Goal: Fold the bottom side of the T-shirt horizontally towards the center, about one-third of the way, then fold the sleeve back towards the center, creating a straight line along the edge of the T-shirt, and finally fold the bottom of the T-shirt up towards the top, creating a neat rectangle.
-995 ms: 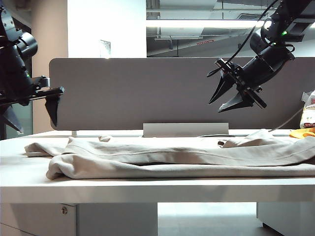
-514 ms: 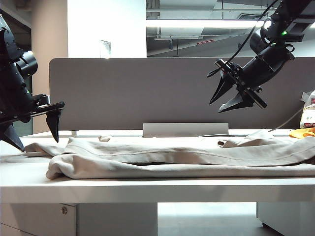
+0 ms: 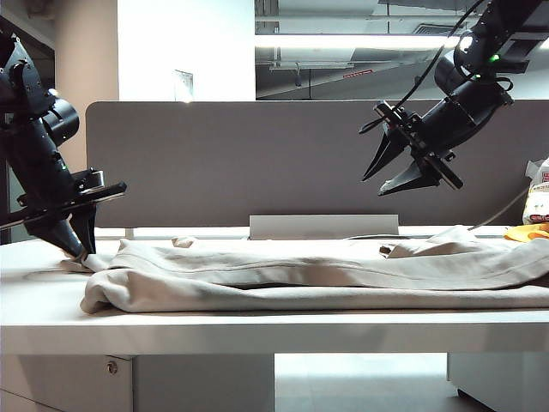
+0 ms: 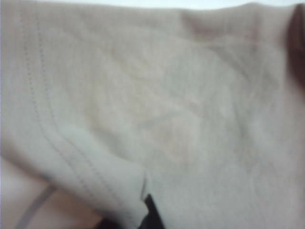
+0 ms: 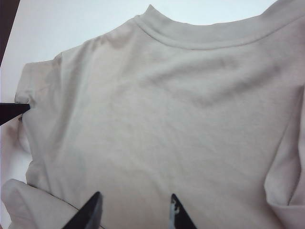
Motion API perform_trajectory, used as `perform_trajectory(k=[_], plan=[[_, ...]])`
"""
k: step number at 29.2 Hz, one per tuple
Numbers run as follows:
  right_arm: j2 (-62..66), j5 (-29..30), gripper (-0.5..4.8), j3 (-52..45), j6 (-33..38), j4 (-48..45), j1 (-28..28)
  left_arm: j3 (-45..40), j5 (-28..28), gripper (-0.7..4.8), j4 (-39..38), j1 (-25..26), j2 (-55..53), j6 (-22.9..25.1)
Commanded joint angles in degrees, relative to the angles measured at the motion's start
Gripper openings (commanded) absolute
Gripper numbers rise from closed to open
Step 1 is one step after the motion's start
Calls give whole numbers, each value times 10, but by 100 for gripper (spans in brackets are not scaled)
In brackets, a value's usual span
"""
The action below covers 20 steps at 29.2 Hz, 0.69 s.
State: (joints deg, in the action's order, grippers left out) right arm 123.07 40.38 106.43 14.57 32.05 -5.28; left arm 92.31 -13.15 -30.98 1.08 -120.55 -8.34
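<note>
T-shirt (image 3: pixel 326 275) fabric lay across the white table (image 3: pixel 257 330) in the exterior view, beige and rumpled, already doubled over lengthwise, so the first fold looked at least begun, though from this low side angle I could not tell how neatly. The left gripper (image 3: pixel 75 249) was down at the cloth's left end, its fingertips in the fabric at the table surface; the jaws looked drawn close together there, on what seemed a bunched end of the shirt, and nothing was lifted. The right gripper (image 3: pixel 410 168) hung in the air well above the shirt's right half, fingers partly spread, carrying nothing. A yellow and white packet (image 3: pixel 538 199) stood at the far right edge.

In the left wrist view the blurred T-shirt (image 4: pixel 181 119) filled the frame, with the hem of the sleeve, marked by its twin stitch lines, running just beside a dark fingertip (image 4: pixel 151 217). Cloth lay against that finger; whether it was truly pinched I could not tell.

In the right wrist view the T-shirt (image 5: pixel 167 109) spread flat beyond the right gripper (image 5: pixel 133 214), collar on the side farthest from the fingers, a sleeve off to one side. The fingers stood moderately apart and empty.

Judging from this, the sleeve fold and the final bottom-to-top fold remained, and no neat rectangle existed yet.
</note>
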Motion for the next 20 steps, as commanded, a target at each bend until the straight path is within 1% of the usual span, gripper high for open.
perform_trajectory(k=[1,2,3,5,7,12,15,17,20], plan=[[-4,7,179,3,0,-3,-1,10,-26,0,-2,-1,2,9],[-4,8,179,3,0,-2,-1,13,-31,-6,-2,-1,2,10],[-4,8,179,3,0,-1,-1,20,-53,-6,-2,-3,2,10],[-4,8,179,3,0,-1,-1,38,-70,-6,-8,-11,2,10],[-4,8,179,3,0,-1,-1,59,-80,-6,-16,-30,2,19],[-4,9,179,3,0,0,-1,98,-81,-6,-25,-85,2,34],[-4,9,179,3,0,1,-1,98,-81,-6,-24,-122,2,39],[-4,9,179,3,0,2,-1,98,-81,-6,-21,-147,2,51],[-4,9,179,3,0,4,-1,98,-85,-6,-14,-174,2,53]])
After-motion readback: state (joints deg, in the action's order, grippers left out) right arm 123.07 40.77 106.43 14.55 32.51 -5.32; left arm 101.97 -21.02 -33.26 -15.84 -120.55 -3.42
